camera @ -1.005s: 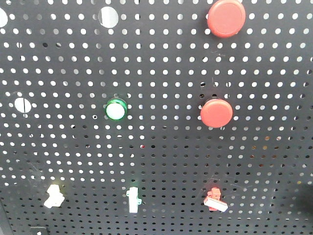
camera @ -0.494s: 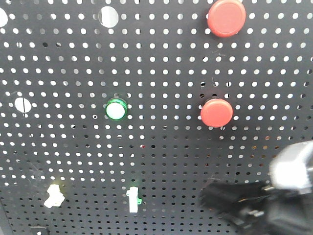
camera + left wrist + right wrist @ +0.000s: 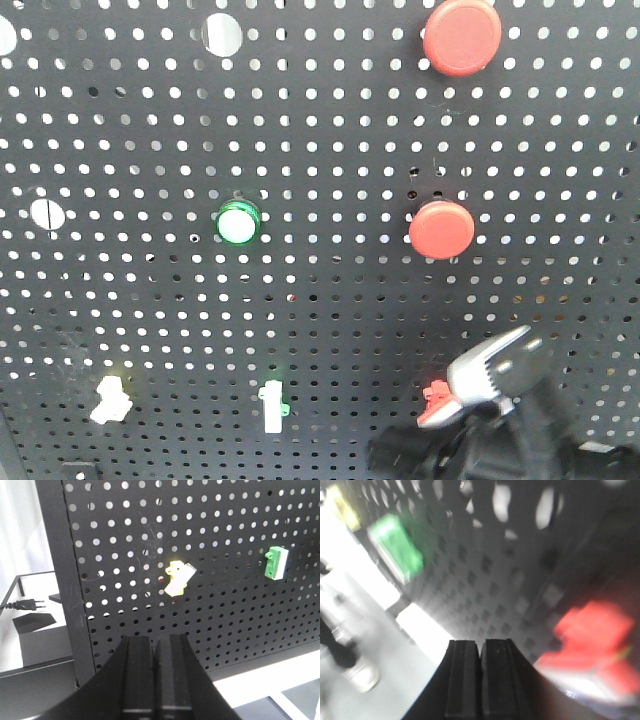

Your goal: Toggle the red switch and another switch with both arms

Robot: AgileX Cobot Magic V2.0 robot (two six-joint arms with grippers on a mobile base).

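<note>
The right gripper (image 3: 480, 647), two black angular plastic fingers, stands at the bottom edge with the fingers pressed flat together, no gap between them; behind it is a dark perforated metal panel (image 3: 485, 580), badly blurred; the red switch (image 3: 590, 630), a small red plastic toggle, sits near the fingertips on their right, a pale strip under it; a green plastic toggle (image 3: 397, 547) lies well apart at upper left; a pale yellow toggle (image 3: 340, 502) shows blurred in the top-left corner.

Holds the right gripper (image 3: 480, 645) closed, fingers pressed flat together, with the right arm (image 3: 530, 430) lowered at the lower right corner of the perforated panel (image 3: 330, 150). Points the left gripper (image 3: 154, 640) toward the panel's lower left area, fingers likewise touching, clear of its surface.
</note>
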